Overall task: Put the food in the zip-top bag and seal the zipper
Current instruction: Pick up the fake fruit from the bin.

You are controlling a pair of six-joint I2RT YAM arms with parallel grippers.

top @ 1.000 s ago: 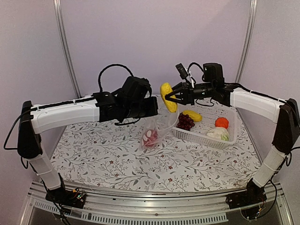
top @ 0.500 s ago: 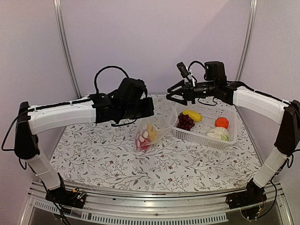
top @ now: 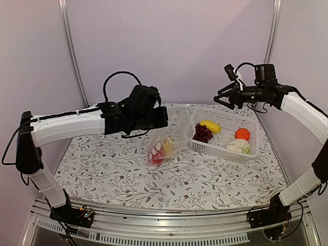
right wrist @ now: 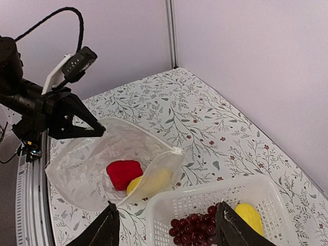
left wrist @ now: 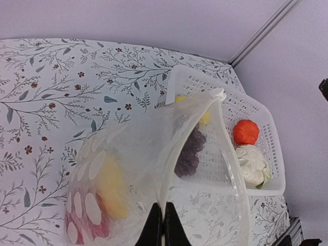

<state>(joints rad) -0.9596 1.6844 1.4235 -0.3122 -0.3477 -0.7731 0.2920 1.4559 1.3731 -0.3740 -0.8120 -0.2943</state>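
The clear zip-top bag [top: 169, 141] hangs open at mid-table with the red pepper [right wrist: 123, 172] and a yellow piece [right wrist: 134, 184] inside. My left gripper [left wrist: 163, 225] is shut on the bag's mouth edge, on the pale zipper strip [left wrist: 171, 159], and holds it up. My right gripper [top: 221, 98] is open and empty, high above the white basket [top: 241, 154]. In the basket lie the dark red grape bunch [top: 202, 133], a yellow piece [top: 210, 126], the orange fruit [top: 242, 134] and the cabbage [top: 239, 147].
The floral tablecloth [top: 113, 169] covers the table. A metal rail [top: 154, 212] runs along the near edge. Upright poles [top: 72, 51] stand at the back corners. The basket sits at the right, touching the bag.
My right gripper let the yellow piece drop into the bag, opened, and swung back right and up over the basket. The bag now holds the yellow piece beside the red pepper.
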